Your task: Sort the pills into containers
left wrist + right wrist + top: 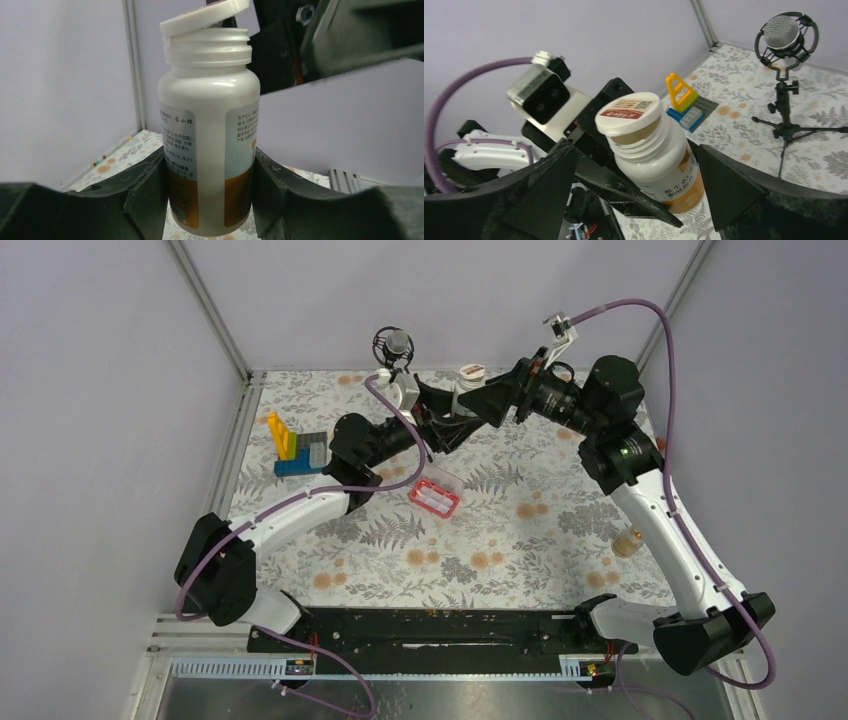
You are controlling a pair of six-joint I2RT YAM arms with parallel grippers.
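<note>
My left gripper [210, 172] is shut on the lower body of the white-capped, orange-labelled bottle [210, 120] and holds it upright above the cloth. Its white cap [628, 114] sits loose and tilted on the threaded neck. My right gripper [636, 150] stands open around the bottle's top, with both fingers clear of it. From above, the bottle [466, 390] shows at the back centre with the right gripper [488, 400] beside it. The pink compartment box [434, 497] lies mid-table. The clear yellowish bottle [627, 542] stands at the right. No pills show clearly.
A blue, yellow and grey toy-brick block [295, 445] sits at the back left. A microphone on a small stand [393, 345] is at the back edge. Tiny orange specks [445, 611] lie on the black rail at the near edge.
</note>
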